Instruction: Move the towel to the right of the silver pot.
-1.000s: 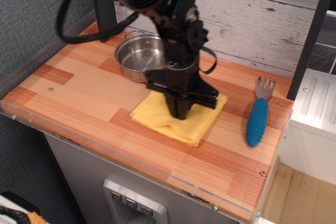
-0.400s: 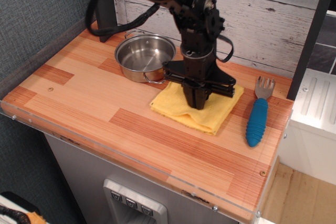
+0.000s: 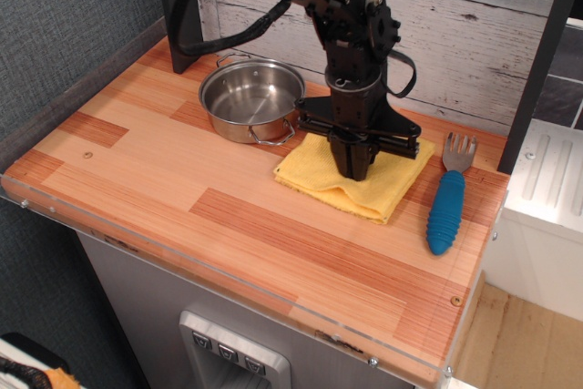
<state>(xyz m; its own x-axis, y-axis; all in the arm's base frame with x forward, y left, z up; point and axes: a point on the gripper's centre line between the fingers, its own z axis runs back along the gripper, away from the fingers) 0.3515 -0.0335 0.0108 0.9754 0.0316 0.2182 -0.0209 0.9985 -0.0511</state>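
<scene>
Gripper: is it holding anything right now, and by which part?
The gripper is down on the yellow towel, near the cloth's middle, apparently pinching it there. The fingertips are against the top of the fabric, so the hold itself cannot be confirmed.

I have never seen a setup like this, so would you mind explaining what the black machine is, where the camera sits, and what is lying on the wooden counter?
The black machine is a single robot arm, filmed by one camera placed in front of and above the wooden counter. Its gripper points straight down and presses on a yellow towel; the view does not show whether the jaws are pinching the cloth. To the left of the towel stands an empty silver pot with wire loop handles. To the right of the towel lies a fork with a blue handle. Behind the counter is a whitewashed plank wall.
</scene>
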